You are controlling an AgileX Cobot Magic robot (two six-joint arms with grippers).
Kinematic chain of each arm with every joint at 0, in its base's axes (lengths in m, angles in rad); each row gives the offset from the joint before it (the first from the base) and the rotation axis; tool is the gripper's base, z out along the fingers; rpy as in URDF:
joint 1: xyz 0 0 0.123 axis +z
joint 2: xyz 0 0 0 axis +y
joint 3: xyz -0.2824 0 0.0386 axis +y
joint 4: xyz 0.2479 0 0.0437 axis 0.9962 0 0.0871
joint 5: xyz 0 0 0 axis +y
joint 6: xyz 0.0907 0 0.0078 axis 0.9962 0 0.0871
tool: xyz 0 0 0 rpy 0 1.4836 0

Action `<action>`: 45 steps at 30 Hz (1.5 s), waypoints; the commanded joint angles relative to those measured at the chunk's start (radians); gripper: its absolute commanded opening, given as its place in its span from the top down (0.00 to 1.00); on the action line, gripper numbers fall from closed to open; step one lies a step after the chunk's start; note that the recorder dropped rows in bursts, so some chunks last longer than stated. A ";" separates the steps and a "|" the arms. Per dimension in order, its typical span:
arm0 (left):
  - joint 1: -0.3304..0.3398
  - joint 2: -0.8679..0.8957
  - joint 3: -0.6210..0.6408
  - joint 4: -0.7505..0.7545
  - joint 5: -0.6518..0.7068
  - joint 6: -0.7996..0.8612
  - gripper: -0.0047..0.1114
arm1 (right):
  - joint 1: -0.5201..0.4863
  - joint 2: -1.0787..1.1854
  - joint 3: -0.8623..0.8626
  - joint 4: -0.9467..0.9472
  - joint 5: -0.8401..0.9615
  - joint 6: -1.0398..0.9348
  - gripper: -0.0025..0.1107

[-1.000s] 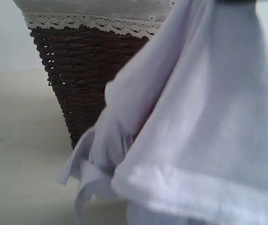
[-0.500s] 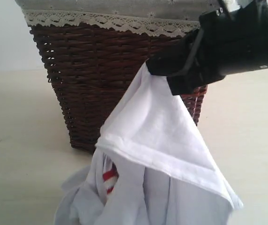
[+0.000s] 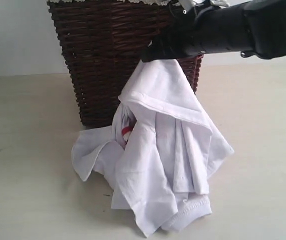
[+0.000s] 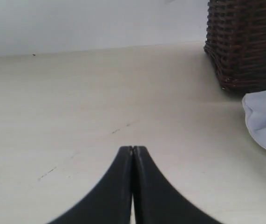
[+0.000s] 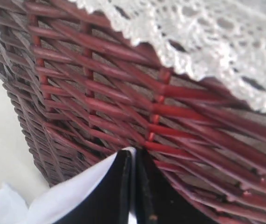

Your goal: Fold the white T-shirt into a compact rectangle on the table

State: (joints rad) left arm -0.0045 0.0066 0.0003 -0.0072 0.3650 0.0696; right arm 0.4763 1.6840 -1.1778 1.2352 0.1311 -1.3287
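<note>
Black tubular right arm [image 3: 243, 27]; the left gripper [image 4: 133, 150] is smooth, tapered, black.

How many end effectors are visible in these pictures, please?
2. The right end effector holds the white T-shirt up by the basket; the left end effector is shut, empty, over the table. None is hidden.

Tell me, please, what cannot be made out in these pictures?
White T-shirt lettering: exterior view, folds hide all but a red scrap.
Wicker basket, inside: exterior view, cut off by the top edge.
Left gripper: absent from the exterior view.
</note>
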 commanded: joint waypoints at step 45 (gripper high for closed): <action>0.002 -0.007 0.000 0.000 -0.009 0.002 0.96 | 0.153 -0.040 -0.323 0.151 0.503 0.072 0.98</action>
State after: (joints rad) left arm -0.0045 0.0066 0.0003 -0.0072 0.3650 0.0696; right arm 0.5939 1.6219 -1.5040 1.4257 0.7711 -1.2794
